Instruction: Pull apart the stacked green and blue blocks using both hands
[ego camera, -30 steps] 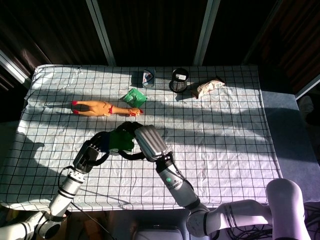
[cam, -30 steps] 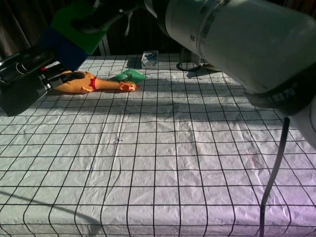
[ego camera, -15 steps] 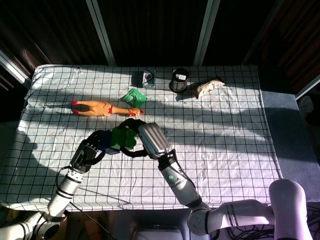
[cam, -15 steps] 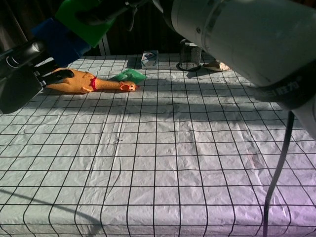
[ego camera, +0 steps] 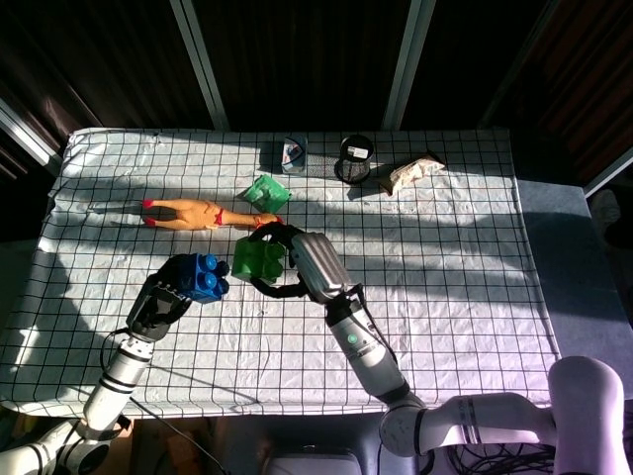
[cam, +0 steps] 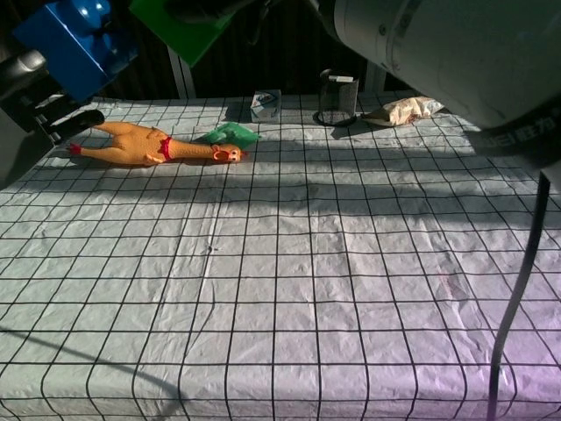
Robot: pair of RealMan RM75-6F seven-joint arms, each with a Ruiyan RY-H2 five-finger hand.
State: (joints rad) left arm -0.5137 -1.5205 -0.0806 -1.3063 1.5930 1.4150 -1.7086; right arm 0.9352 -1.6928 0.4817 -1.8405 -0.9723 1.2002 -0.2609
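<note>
the only legible marking is "78", the tail of a printed string on the dark band of the right arm (cam: 517,140) in the chest view; the small clear box (ego camera: 293,154) carries print too small to read.

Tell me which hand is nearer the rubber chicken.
Right. The right hand, holding the green block, is just below the rubber chicken's head; the left hand is farther below.

My left hand (ego camera: 166,294) grips the blue block (ego camera: 202,278); my right hand (ego camera: 297,265) holds the green block (ego camera: 258,259), both arms raised, hands apart.
</note>
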